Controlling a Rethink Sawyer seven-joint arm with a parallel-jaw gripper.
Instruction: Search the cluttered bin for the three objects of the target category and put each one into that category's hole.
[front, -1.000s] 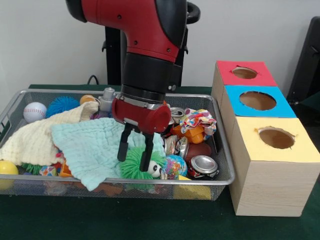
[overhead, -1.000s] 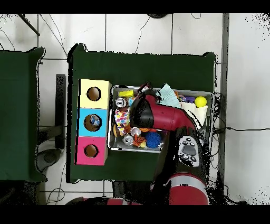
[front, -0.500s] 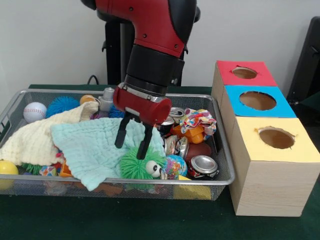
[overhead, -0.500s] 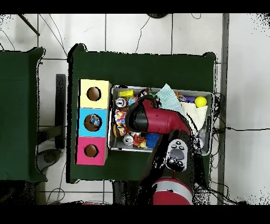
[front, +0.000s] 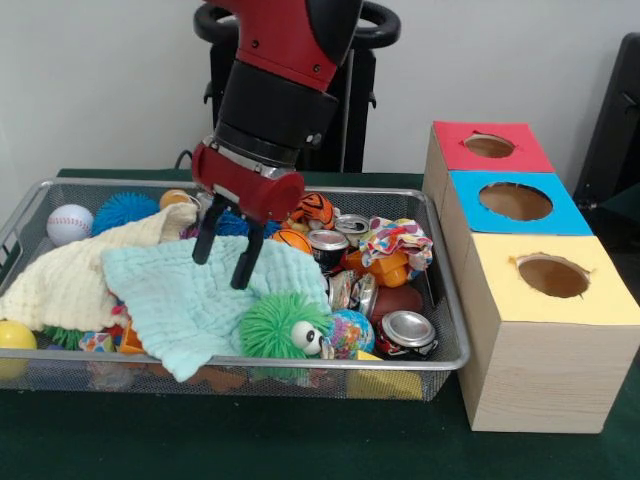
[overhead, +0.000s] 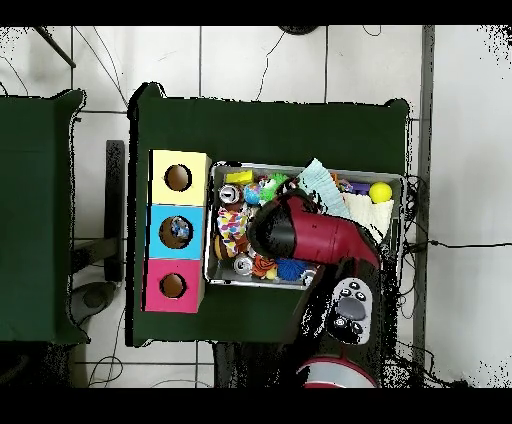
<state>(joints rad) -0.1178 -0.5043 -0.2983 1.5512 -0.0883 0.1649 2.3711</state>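
The claw (front: 229, 250) hung open and empty over the light-blue cloth (front: 190, 300) in the bin (front: 440, 352) — the cans (front: 405, 333), perhaps the targets, lay toward the boxes (front: 540, 300).

Words on the cans (front: 405, 331): too small to read.
Words on the boxes (front: 545, 330): none to read.
Numbers or signs on the basket (front: 440, 352): none to read.
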